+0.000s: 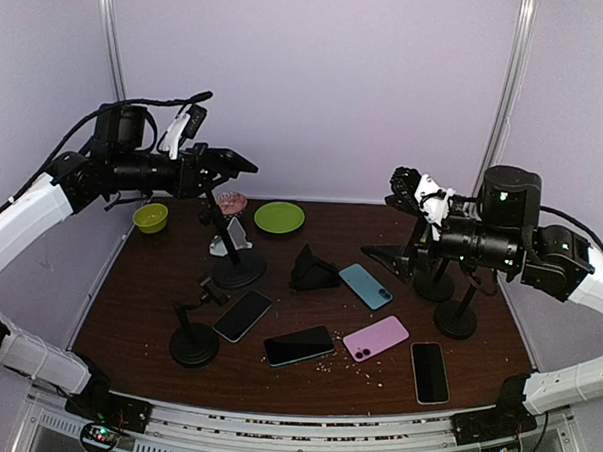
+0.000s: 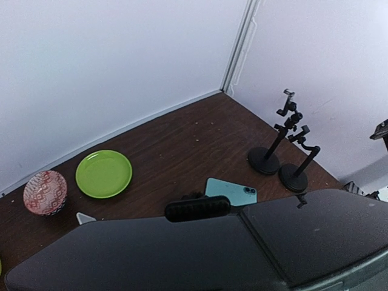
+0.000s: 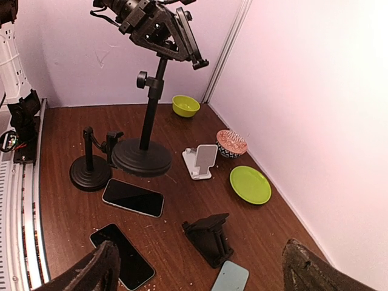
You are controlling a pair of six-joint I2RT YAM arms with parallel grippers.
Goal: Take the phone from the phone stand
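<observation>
**A:** Dark wood tabletop [image 1: 148, 309], and plenty on it. Where is the phone?

**B:** Up high. The phone [image 1: 237, 162] sits tilted in the clamp head of the tall phone stand [image 1: 237, 270]. The stand's round base is at about 10 o'clock from the tabletop's centre in the top view.

**A:** And the left arm?

**B:** The left arm [image 1: 134, 169] reaches across from 9 o'clock, and its wrist end meets the phone at the clamp head. Its own camera shows only a dark slab across the bottom of the view. I cannot tell whether the jaws are pinching the phone or only lie against it.

**A:** The right arm?

**B:** The right arm [image 1: 501, 240] hangs raised at 3 o'clock, well apart from the tall stand. Its jaws are spread wide with nothing between them. Both fingers [image 3: 91, 273] show at the lower corners of its wrist view.

**A:** What else lies about?

**B:** A lime plate [image 1: 279, 217] is at 12 o'clock, with a red-patterned bowl [image 1: 229, 202] just left of it. A yellow-green bowl [image 1: 150, 217] sits in the far left corner. A small white stand [image 1: 238, 235] is just beside the tall stand's base. A teal phone [image 1: 365, 285] and a pink phone [image 1: 376, 338] lie flat near the centre. Three black phones [image 1: 299, 345] lie toward 6 o'clock, and short black stands [image 1: 194, 336] are at 8 and 3 o'clock.
</observation>
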